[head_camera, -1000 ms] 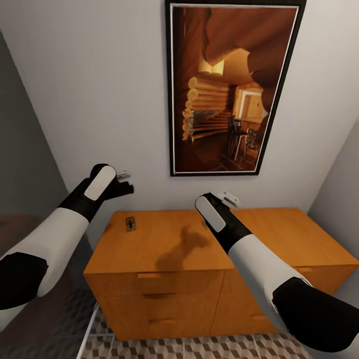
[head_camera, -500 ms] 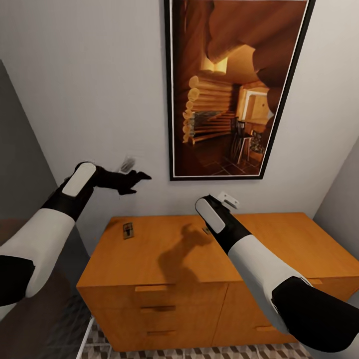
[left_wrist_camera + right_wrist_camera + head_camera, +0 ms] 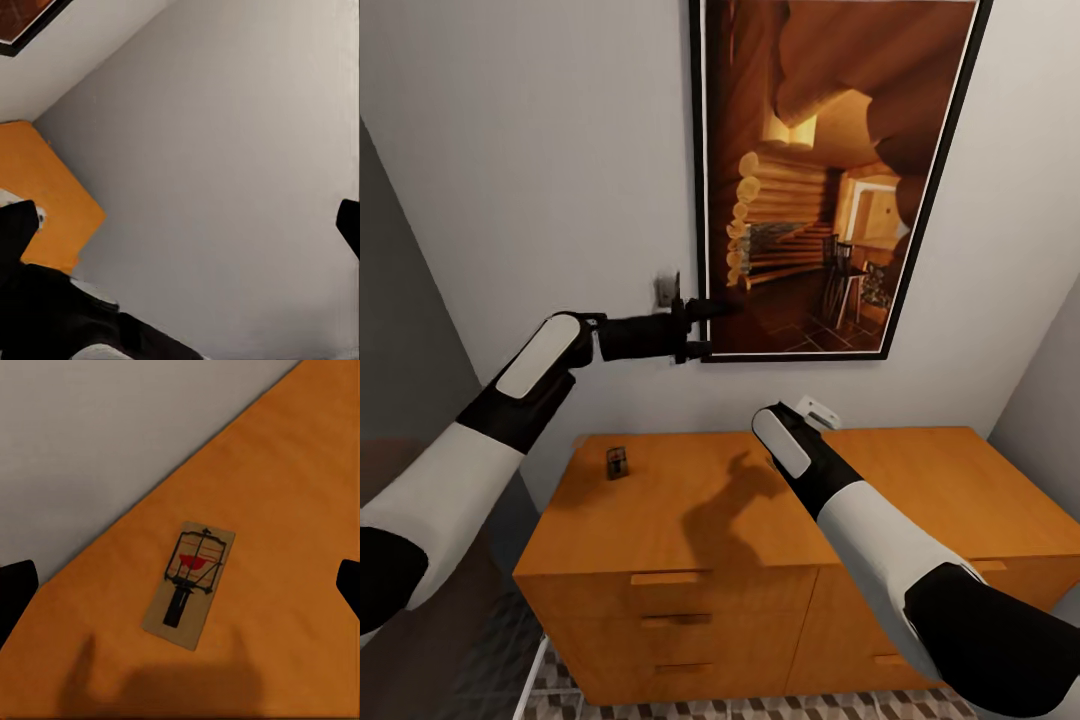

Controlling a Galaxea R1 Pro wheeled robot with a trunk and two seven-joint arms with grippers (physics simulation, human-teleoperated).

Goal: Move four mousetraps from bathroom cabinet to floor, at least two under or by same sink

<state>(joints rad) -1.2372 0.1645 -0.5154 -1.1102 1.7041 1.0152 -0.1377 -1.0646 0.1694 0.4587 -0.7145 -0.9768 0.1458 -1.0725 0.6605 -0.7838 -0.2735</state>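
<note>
One mousetrap [image 3: 617, 462] lies flat near the back left of the orange-brown cabinet [image 3: 690, 520] top. In the right wrist view a second mousetrap [image 3: 189, 583], with dark wire and a red patch, lies on the cabinet top [image 3: 300, 502] near the wall. My right gripper [image 3: 182, 589] hovers open above it, fingers wide on either side. My left gripper [image 3: 700, 327] is raised high, open and holding nothing, pointing at the picture frame's lower left corner. In the left wrist view the left gripper [image 3: 180, 225] faces bare wall. A strip of the patterned bathroom floor [image 3: 760, 708] shows below the cabinet. The sink is out of view.
A large dark-framed picture [image 3: 830, 180] hangs on the white wall above the cabinet. A grey panel [image 3: 400, 300] stands to the left and a grey wall [image 3: 1050, 380] closes the right side. The cabinet's drawer fronts [image 3: 670, 620] are shut.
My left arm has swung up and to the right, from above the cabinet's left end to the picture's lower left corner. The camera moved slightly closer to the cabinet. The right arm has stayed nearly still.
</note>
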